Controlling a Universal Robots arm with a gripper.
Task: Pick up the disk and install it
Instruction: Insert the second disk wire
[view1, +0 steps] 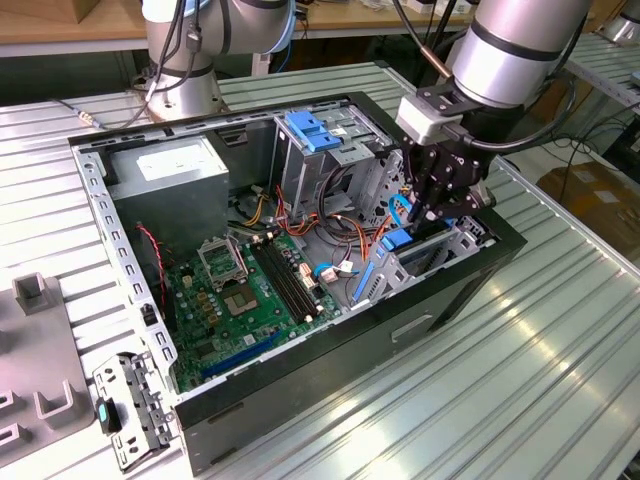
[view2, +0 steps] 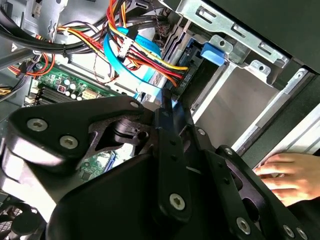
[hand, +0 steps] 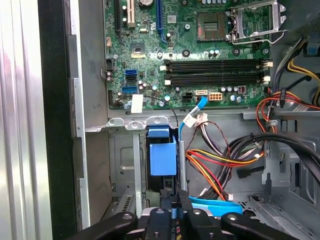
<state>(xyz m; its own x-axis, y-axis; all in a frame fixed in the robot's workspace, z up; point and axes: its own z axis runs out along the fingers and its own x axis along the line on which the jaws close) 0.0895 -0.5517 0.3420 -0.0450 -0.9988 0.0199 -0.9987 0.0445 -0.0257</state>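
Note:
The disk (view1: 397, 240) stands on edge in the metal drive bay (view1: 450, 245) at the exterior view's right end of the open computer case (view1: 330, 370). In the first wrist view its blue plastic rail (hand: 162, 156) and dark body sit down in the slot between the bay's metal guides. My gripper (view1: 421, 214) hangs straight over the bay. Its black fingers (hand: 159, 220) are drawn together on the disk's near edge, with a thin blue strip between the tips. The second wrist view shows the gripper (view2: 168, 107) closed just above the bay wall.
A green motherboard (view1: 250, 290) lies on the case floor, with a grey power-supply box (view1: 170, 170) at the back. Red, yellow and black cables (hand: 220, 160) run beside the bay. A blue latch plate (view1: 315, 130) stands behind. A hand (view2: 285, 172) rests outside the case. A metal bracket (view1: 135, 405) lies on the table.

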